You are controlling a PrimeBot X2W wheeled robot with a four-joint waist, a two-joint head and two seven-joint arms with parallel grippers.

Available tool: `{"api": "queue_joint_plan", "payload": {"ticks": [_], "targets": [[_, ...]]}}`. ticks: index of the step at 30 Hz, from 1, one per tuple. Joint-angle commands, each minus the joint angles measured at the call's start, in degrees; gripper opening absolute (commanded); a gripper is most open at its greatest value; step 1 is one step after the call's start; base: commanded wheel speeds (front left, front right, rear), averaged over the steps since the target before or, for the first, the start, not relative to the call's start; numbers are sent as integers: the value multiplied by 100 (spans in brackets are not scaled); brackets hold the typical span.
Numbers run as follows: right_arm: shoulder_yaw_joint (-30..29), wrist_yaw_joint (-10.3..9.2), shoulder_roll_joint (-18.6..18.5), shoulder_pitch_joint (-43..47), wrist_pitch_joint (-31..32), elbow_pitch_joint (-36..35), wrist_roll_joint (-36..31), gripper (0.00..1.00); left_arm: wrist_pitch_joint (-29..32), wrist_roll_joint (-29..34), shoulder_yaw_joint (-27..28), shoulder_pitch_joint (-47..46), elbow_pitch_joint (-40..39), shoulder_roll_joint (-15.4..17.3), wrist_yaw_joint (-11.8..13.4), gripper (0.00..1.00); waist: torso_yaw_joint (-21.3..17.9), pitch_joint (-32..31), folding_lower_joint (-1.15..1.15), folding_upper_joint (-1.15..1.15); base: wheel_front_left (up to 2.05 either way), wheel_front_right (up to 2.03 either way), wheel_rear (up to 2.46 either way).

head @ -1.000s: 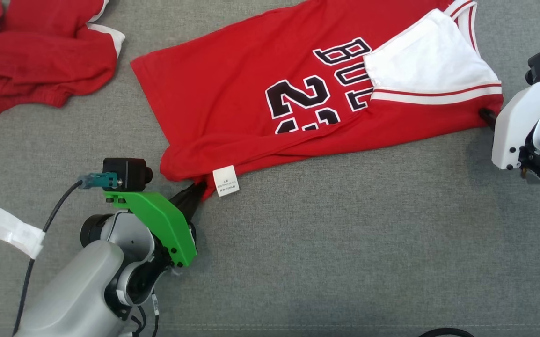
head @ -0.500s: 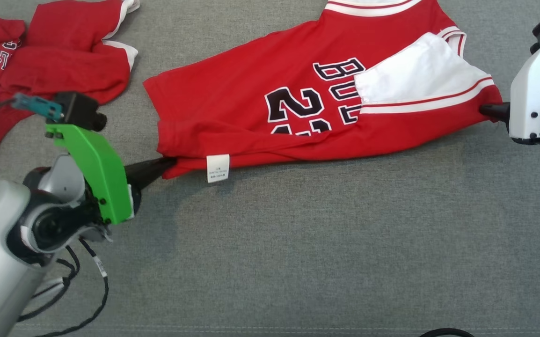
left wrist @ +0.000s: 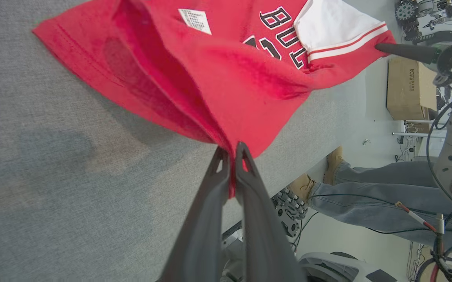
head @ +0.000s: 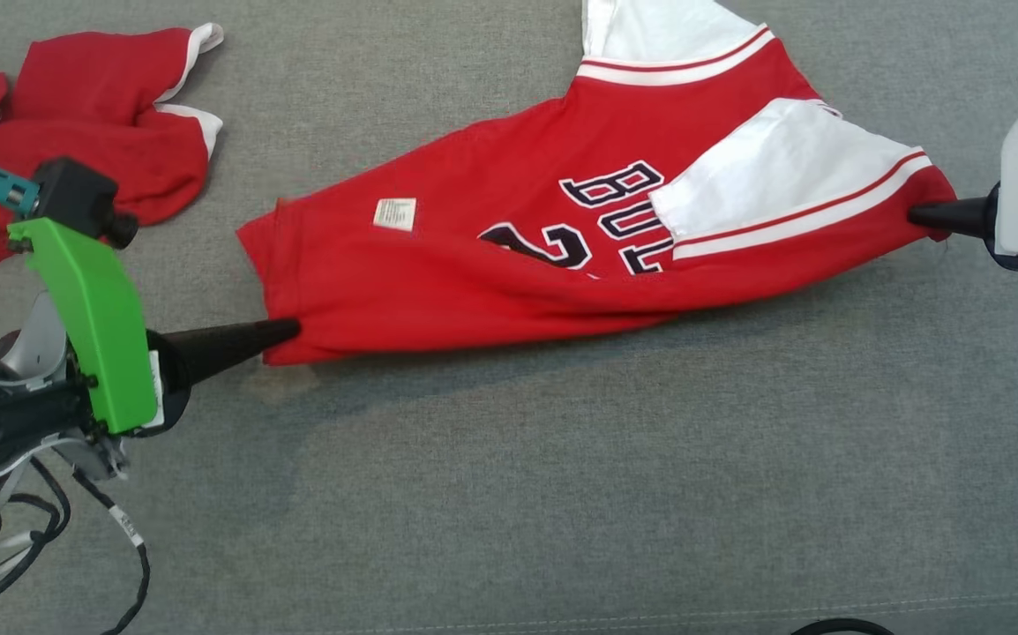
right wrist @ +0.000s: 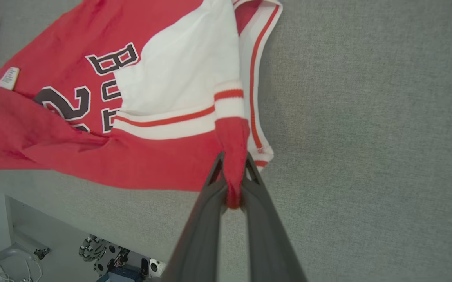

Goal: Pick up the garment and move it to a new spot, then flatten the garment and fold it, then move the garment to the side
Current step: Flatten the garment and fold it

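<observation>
The left gripper is pinched tight on the hem corner of a red jersey while the right gripper clamps its shoulder, the garment stretched between them over a grey table.

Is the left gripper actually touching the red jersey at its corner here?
Touching. The left wrist view shows the left gripper shut on the red jersey, with a fold of its fabric pinched inside.

Red jersey with white trim, black lettering, stretched sideways, near edge lifted off grey surface.
</observation>
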Motion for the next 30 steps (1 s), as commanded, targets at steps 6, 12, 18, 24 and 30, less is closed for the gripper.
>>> {"api": "queue_joint_plan", "payload": {"ticks": [6,12,18,24,30], "targets": [[-370,2,67,490,306,-512,110,0,-118,-11,113,501,-291,418,-96,0,-232,-19,0,0,0,0,0],[-539,1,189,1488,223,-1246,409,0,-543,236,49,1257,-470,684,-255,0,-392,-27,0,0,0,0,0],[-989,2,460,3167,-148,-2323,798,0,-1298,525,-43,2345,-697,893,-417,0,-453,-13,0,0,0,0,0],[-1183,2,602,4017,-580,-2757,772,0,-1881,697,10,2969,-841,1029,-454,0,-489,-18,0,0,0,0,0],[-917,2,627,4114,-1126,-2617,626,0,-2194,969,-101,3211,-853,861,-375,0,-462,17,0,0,0,0,0]]}}
